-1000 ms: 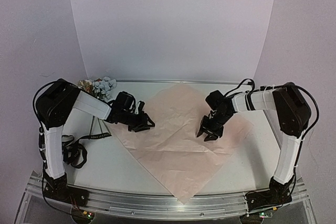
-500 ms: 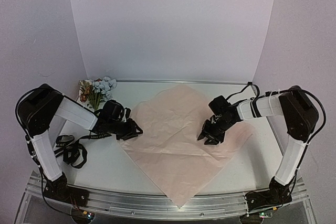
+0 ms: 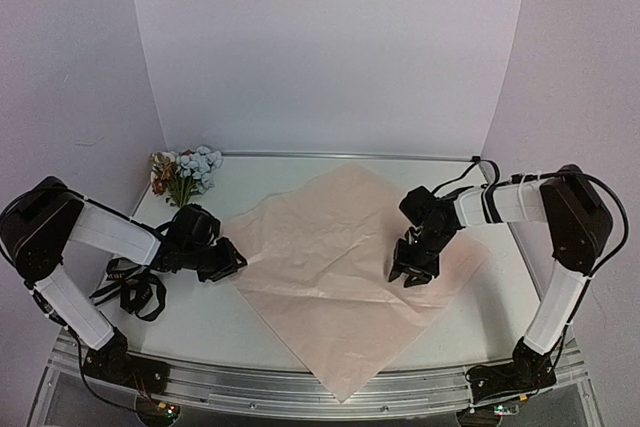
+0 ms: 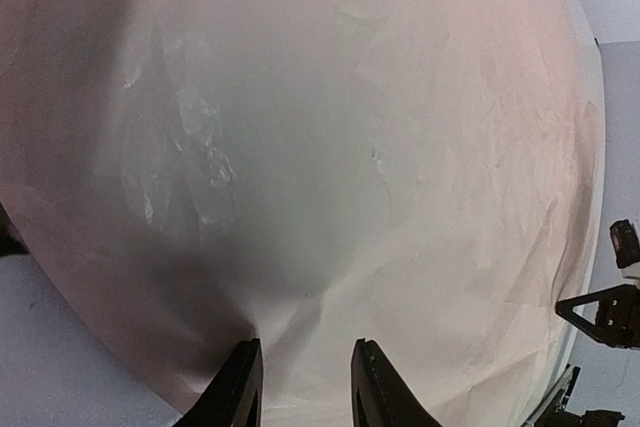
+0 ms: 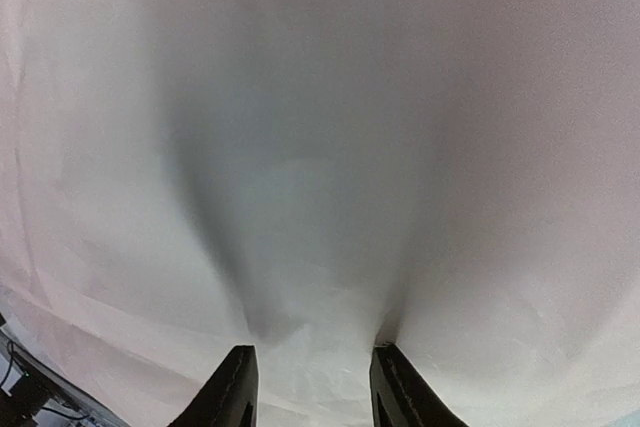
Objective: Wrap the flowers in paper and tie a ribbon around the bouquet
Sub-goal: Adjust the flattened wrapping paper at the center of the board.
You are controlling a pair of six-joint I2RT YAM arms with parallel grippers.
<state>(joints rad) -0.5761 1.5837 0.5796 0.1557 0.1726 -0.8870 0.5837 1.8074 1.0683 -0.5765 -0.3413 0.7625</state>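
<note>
The paper (image 3: 330,257) lies flat across the middle of the worktop (image 3: 235,327), turned like a diamond. One corner points at the far edge and the opposite corner reaches the near edge between the two arm bases. The left gripper (image 3: 228,262) sits low on the sheet's left corner, and the right gripper (image 3: 410,272) sits on the sheet's right part, a little in from its right corner. In the left wrist view the left gripper (image 4: 305,345) has its jaws partly spread, with both tips down on the pink sheet (image 4: 380,147). The paper puckers into a small crease at the left tip and runs unbroken through the gap between the fingers. In the right wrist view the right gripper (image 5: 313,349) stands the same way, jaws somewhat apart and tips pressed onto the paper (image 5: 320,127). Soft folds fan away from each fingertip, and nothing is pinched between the fingers. The flowers (image 3: 187,172) rest at the far left corner of the worktop, blooms toward the far edge, off the paper and well apart from both grippers. The ribbon (image 3: 140,297) lies in black loops near the left edge, beneath the left arm, clear of the sheet.
</note>
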